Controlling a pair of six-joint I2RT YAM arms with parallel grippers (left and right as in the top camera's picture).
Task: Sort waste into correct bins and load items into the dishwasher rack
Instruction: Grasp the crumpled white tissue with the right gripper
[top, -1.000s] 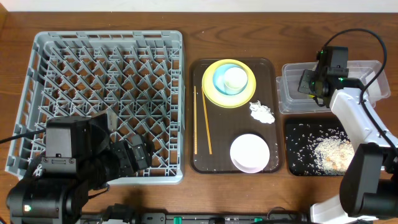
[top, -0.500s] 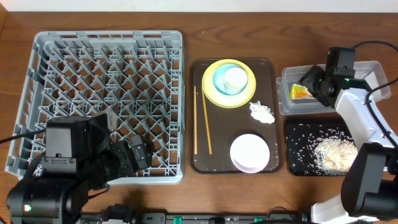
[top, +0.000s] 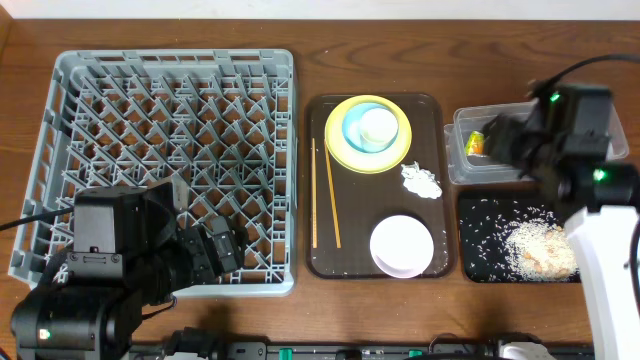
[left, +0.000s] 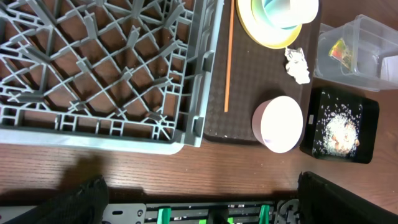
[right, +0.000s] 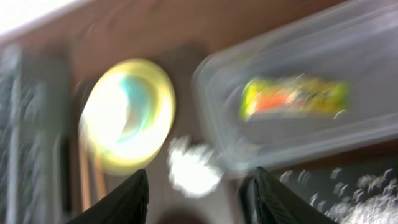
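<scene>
My right gripper (right: 200, 202) hangs over the clear tub (top: 462, 172) at two o'clock on the table. Its jaws are spread apart and empty, though the wrist view is smeared, so that is my best reading. The green-and-yellow wrapper (top: 476, 143) lies inside the tub. At four o'clock the black tray (top: 478, 262) holds the rice (top: 540, 248). The tissue (top: 420, 181) lies on the brown tray (top: 330, 262), at five o'clock from the yellow plate (top: 340, 150). My left gripper (top: 222, 248) sits over the six o'clock edge of the rack (top: 150, 100), jaws wide, holding nothing.
</scene>
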